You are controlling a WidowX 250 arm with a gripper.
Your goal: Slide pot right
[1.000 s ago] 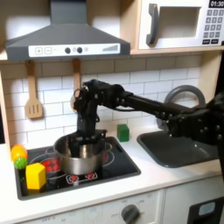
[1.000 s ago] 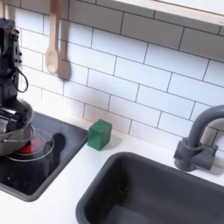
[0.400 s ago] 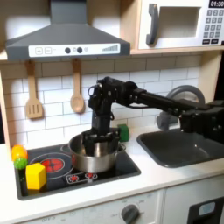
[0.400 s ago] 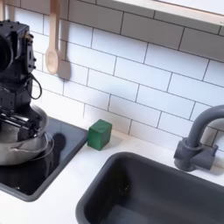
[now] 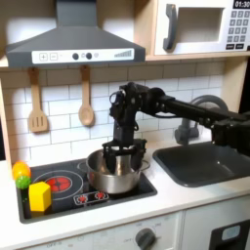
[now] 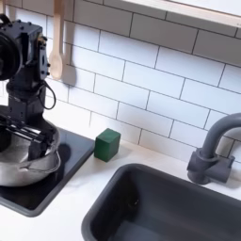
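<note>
Gripper [image 5: 124, 151] was down in pot [image 5: 115, 174], fingers spread w/ one against pot's right wall; grip not confirmable. Vs 1 s ago, pot + gripper had shifted toward first exterior view's right, uncovering red burner [image 5: 59, 183]. Count: 1 pot, 1 green block [image 6: 107, 145] nearby, 2 wooden utensils on wall.
</note>
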